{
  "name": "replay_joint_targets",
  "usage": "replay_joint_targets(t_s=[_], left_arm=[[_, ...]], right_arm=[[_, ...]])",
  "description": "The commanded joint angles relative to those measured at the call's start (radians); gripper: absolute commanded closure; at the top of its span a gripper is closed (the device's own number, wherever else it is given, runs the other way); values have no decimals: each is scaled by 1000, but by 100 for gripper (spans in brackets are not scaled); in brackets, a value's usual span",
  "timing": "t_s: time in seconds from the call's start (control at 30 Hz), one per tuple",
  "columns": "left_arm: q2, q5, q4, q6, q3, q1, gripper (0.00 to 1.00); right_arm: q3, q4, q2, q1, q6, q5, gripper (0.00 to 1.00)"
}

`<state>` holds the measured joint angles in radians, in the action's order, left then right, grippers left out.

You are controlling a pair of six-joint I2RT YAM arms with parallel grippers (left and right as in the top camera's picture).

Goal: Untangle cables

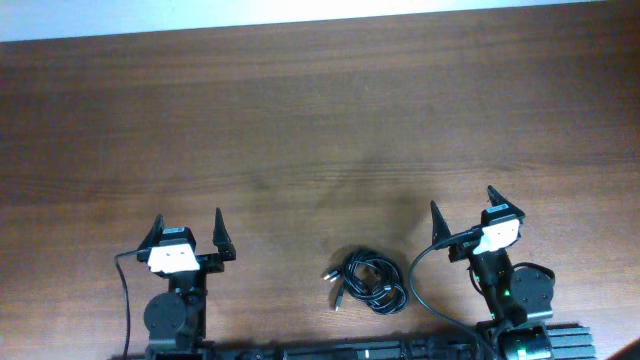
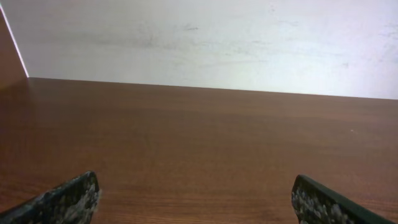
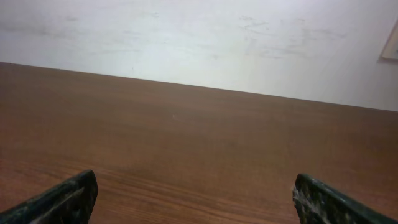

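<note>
The cables (image 1: 370, 280) lie as a small black tangled bundle near the table's front edge, with two plug ends sticking out on its left side. My left gripper (image 1: 186, 230) stands open well to the left of the bundle. On the bundle's right, my right gripper (image 1: 466, 208) is open too, apart from it. Both wrist views show only bare wood between wide-spread fingertips (image 2: 68, 199) (image 3: 323, 199); the cables are out of view there.
The brown wooden table (image 1: 300, 120) stretches away to a white wall (image 2: 217, 37). A thick black arm wire (image 1: 418, 290) loops from the right arm's base close beside the bundle. Another arm wire (image 1: 125, 300) runs down by the left arm.
</note>
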<state>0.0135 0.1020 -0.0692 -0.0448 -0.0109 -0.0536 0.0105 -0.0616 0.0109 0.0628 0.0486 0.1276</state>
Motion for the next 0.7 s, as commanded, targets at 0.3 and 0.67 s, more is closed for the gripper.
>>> replay_joint_targets(t_s=[0.3,0.67], left_arm=[[-8,-9,-28,19,-45,6,1],[-7,-8,-178,19,-173,6,1]], right_arm=[[-5,-6,-2,3,-2,-5,1],[-5,-6,-2,3,-2,-5,1]])
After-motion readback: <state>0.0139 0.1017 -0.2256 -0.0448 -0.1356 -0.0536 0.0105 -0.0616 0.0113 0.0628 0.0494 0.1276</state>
